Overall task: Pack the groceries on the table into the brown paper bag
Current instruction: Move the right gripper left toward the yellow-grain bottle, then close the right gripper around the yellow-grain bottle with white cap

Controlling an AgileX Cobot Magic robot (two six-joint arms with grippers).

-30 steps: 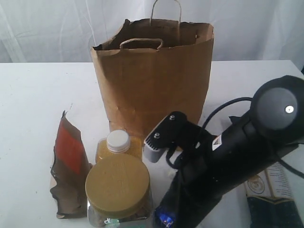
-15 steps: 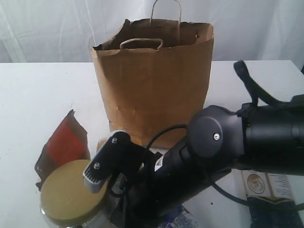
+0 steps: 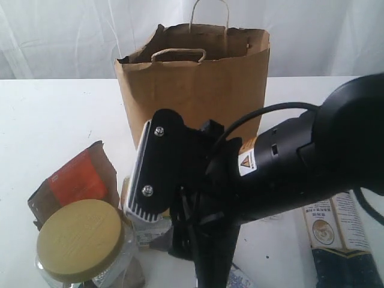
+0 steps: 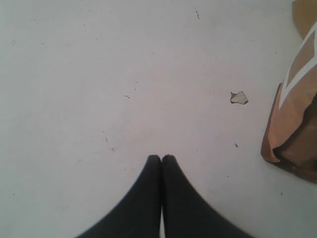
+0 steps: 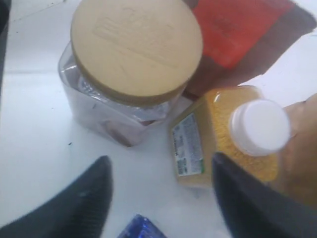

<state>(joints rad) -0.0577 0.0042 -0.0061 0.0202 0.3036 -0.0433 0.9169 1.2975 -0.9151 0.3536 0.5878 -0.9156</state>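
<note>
Now the right gripper (image 5: 158,166) is hovering wide-fingered, white-capped yellow bottle (image 5: 225,144) standing upright just beside one finger.

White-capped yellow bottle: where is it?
In the right wrist view the bottle stands between the yellow-lidded jar and the brown paper bag. The right arm mostly hides it in the exterior view's lower left.

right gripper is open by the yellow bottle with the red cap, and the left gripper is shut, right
The cap is white, not red; the right wrist view shows it. The rest stands: the right gripper is open by the yellow bottle, and the left gripper is shut.
</note>
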